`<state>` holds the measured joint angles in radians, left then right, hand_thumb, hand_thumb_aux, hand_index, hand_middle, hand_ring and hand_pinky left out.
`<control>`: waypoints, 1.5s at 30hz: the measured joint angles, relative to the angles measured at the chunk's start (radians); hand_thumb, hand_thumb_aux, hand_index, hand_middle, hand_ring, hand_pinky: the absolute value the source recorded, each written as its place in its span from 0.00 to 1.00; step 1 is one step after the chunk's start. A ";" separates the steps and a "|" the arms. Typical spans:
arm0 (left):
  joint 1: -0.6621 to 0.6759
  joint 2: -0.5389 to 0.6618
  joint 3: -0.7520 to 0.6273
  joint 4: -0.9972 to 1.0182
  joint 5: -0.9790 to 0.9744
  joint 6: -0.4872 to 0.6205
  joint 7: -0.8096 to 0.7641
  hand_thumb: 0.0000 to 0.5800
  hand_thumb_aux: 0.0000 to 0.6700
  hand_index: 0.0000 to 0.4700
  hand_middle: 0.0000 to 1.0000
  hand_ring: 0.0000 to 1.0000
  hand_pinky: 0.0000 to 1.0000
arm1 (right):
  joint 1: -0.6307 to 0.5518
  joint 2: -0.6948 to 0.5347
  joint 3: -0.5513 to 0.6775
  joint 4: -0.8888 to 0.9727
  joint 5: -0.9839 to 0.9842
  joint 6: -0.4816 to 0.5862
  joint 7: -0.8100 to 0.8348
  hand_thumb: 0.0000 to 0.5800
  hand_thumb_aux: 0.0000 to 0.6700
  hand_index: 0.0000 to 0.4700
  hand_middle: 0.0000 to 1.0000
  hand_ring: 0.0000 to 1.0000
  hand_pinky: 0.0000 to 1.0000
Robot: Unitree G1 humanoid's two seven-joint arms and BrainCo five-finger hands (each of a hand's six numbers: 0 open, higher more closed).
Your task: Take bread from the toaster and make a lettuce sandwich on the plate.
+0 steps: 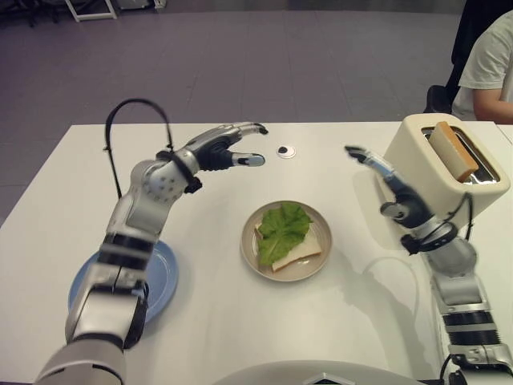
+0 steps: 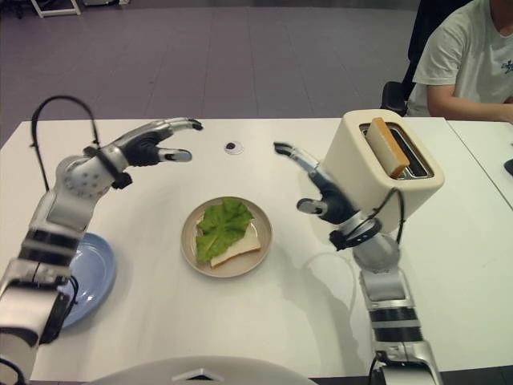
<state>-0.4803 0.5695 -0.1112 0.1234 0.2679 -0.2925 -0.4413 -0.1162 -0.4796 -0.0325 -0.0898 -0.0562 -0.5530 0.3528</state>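
White table (image 1: 240, 321) carries a beige plate (image 1: 298, 275) holding a bread slice (image 1: 303, 251) topped with lettuce (image 1: 280, 228). Right of the plate stands the toaster (image 1: 417, 164), with a second bread slice (image 1: 453, 151) in its slot. Left hand (image 1: 220, 150) hovers behind-left of the plate, fingers spread, empty. Right hand (image 1: 394, 191) hangs right of the plate, fingers apart, empty.

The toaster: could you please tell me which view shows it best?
The right eye view: the toaster stands whole, well inside the frame, with both slots and the bread slice clear. The left eye view shows the same toaster crowded against the right edge.
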 measured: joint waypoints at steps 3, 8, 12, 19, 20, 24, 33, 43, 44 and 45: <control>0.256 -0.109 0.072 -0.249 -0.219 0.054 0.050 0.00 0.00 0.00 0.00 0.00 0.00 | -0.002 -0.056 -0.102 -0.105 -0.007 0.069 -0.015 0.00 0.00 0.00 0.00 0.00 0.00; 0.803 -0.413 0.042 -0.515 -0.495 0.001 0.203 0.00 0.00 0.00 0.00 0.00 0.00 | -0.072 -0.296 -0.322 0.005 -0.189 0.226 -0.084 0.00 0.00 0.00 0.00 0.00 0.00; 0.837 -0.447 0.053 -0.468 -0.400 -0.069 0.262 0.00 0.00 0.00 0.00 0.00 0.00 | -0.129 -0.379 -0.269 0.232 -0.351 0.229 -0.167 0.00 0.00 0.00 0.00 0.00 0.00; 0.843 -0.463 0.049 -0.439 -0.329 -0.127 0.279 0.00 0.00 0.00 0.00 0.00 0.00 | -0.156 -0.403 -0.152 0.462 -0.425 0.186 -0.231 0.62 0.38 0.38 0.00 0.00 0.00; 0.846 -0.464 0.043 -0.438 -0.317 -0.132 0.281 0.00 0.00 0.00 0.00 0.00 0.00 | -0.168 -0.403 -0.144 0.475 -0.423 0.179 -0.237 0.61 0.38 0.38 0.00 0.00 0.00; 0.857 -0.471 0.038 -0.437 -0.281 -0.142 0.285 0.00 0.00 0.00 0.00 0.00 0.00 | -0.180 -0.404 -0.119 0.499 -0.412 0.157 -0.255 0.75 0.50 0.50 0.00 0.00 0.00; 0.857 -0.471 0.032 -0.428 -0.235 -0.143 0.293 0.00 0.00 0.00 0.00 0.00 0.00 | -0.194 -0.398 -0.096 0.509 -0.334 0.152 -0.255 1.00 1.00 1.00 0.00 0.00 0.00; 0.860 -0.470 0.024 -0.425 -0.203 -0.144 0.304 0.00 0.00 0.00 0.00 0.00 0.00 | -0.214 -0.398 -0.070 0.530 -0.256 0.215 -0.135 0.00 0.00 0.00 0.00 0.00 0.00; 0.860 -0.470 0.023 -0.425 -0.196 -0.144 0.305 0.00 0.00 0.00 0.00 0.00 0.00 | -0.211 -0.396 -0.063 0.531 -0.256 0.218 -0.129 0.00 0.00 0.00 0.00 0.00 0.00; 0.861 -0.470 0.021 -0.425 -0.190 -0.144 0.306 0.00 0.00 0.00 0.00 0.00 0.00 | -0.212 -0.397 -0.064 0.530 -0.256 0.220 -0.125 0.00 0.00 0.00 0.00 0.00 0.00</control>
<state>0.3803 0.0993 -0.0900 -0.3018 0.0775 -0.4366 -0.1355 -0.3282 -0.8764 -0.0962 0.4401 -0.3125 -0.3326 0.2282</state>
